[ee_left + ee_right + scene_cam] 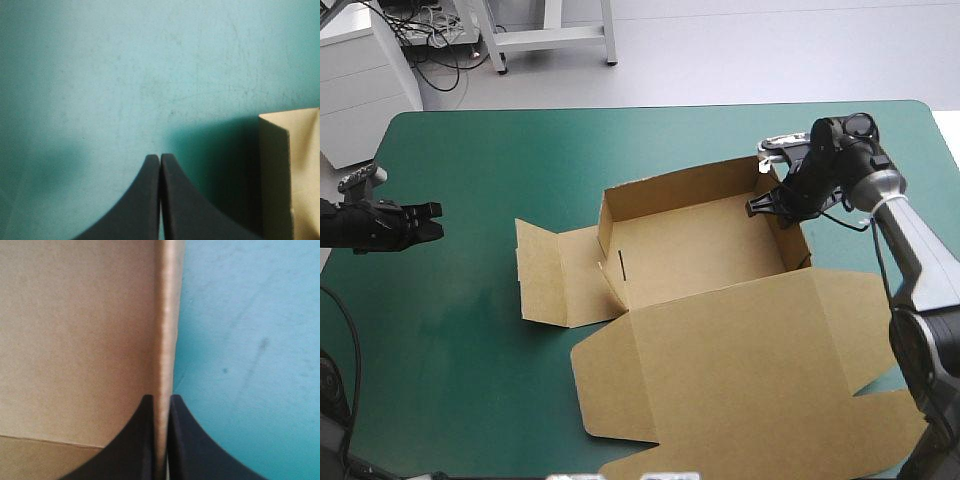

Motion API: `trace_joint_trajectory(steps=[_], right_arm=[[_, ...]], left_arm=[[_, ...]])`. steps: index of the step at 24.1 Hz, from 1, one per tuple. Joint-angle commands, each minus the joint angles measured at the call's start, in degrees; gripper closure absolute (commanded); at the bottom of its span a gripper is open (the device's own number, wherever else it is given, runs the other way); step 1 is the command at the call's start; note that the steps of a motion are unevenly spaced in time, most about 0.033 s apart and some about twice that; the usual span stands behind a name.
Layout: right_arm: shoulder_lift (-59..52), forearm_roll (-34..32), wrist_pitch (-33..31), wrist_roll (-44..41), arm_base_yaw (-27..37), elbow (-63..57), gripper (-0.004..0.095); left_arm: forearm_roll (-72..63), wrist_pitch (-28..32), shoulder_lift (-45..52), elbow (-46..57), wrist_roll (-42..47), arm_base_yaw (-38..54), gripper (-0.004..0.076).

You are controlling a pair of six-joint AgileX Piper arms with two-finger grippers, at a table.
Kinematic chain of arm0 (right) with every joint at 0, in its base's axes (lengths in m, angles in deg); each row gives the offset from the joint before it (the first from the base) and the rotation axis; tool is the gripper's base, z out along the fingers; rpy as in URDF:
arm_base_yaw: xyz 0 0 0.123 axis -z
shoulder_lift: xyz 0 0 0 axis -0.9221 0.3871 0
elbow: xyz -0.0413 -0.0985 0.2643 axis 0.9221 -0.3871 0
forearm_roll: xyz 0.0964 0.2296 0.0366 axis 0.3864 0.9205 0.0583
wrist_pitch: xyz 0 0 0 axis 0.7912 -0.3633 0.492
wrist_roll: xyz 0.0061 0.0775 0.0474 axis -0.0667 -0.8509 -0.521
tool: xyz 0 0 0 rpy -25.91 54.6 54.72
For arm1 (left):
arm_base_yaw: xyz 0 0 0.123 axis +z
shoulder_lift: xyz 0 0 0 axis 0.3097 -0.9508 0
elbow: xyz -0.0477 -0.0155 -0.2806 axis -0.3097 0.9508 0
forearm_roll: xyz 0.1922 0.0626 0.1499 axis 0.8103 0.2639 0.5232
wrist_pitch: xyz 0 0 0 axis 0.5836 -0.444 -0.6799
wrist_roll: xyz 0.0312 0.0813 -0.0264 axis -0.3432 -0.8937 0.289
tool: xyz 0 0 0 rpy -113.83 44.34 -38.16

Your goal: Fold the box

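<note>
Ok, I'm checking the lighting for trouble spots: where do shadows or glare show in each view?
High view: a pale sheen on the cover. Left wrist view: a dark shadow on the cover between the shut left fingers and the box. Right wrist view: a bright streak along the wall pinched in the right fingers.

The table (470, 300), under a teal-green cover, fills most of the high view. Beyond its far edge lies a pale grey floor (740, 50), evenly lit. A white cabinet (360, 90) stands past the table's far left corner, with a white frame (608, 30) and loose black cables (438, 50) on the floor beside it.
</note>
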Motion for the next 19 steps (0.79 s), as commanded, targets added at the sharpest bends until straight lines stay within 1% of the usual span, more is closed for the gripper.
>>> trace_joint_trajectory(steps=[1, 5, 6, 9, 10, 11, 15, 17, 18, 19], right_arm=[[-11.7, -2.1, -1.1, 0.3, 0.8, 1.9, 0.0916], [-21.9, -0.8, -1.1, 0.3, 1.6, 0.6, 0.0922], [-26.8, -0.6, -1.1, -0.7, 1.6, 0.0, 0.0931], [-32.4, 0.9, -1.1, -0.8, 1.6, -0.1, 0.0931], [-33.7, 1.5, -1.0, -0.8, 1.6, -0.1, 0.0931], [-36.3, 2.9, -0.1, 0.1, 1.6, -0.1, 0.0931], [-37.8, 7.4, 3.0, 0.5, 1.6, -0.1, 0.0931], [-36.5, 10.6, 3.0, 0.5, 1.6, -0.1, 0.0931], [-35.8, 11.2, 3.0, 0.5, 1.6, -0.1, 0.0931], [-34.8, 12.1, 2.9, 0.5, 1.6, -0.1, 0.0931]], left_arm=[[-5.7, 0.5, 2.4, -1.4, -0.2, -0.1, 0.0756], [-7.5, 1.0, 2.4, -1.4, -0.7, -0.1, 0.0756], [-6.7, 1.3, 2.4, -1.4, -0.7, -0.1, 0.0756], [-6.3, 1.1, 2.4, -1.4, -0.7, -0.1, 0.0756], [-6.3, 0.2, 2.4, -1.4, -0.7, -0.1, 0.0756], [-6.7, -2.4, 2.4, -1.4, -3.3, -0.1, 0.0756], [-12.7, -6.1, 2.4, -1.4, -8.1, -0.7, 0.0756], [-14.9, -6.7, 2.4, -1.4, -7.7, -1.3, 0.0756], [-15.2, -7.0, 2.4, -1.4, -8.1, -1.6, 0.0754], [-15.2, -8.0, 2.4, -1.4, -10.0, -2.2, 0.0736]])
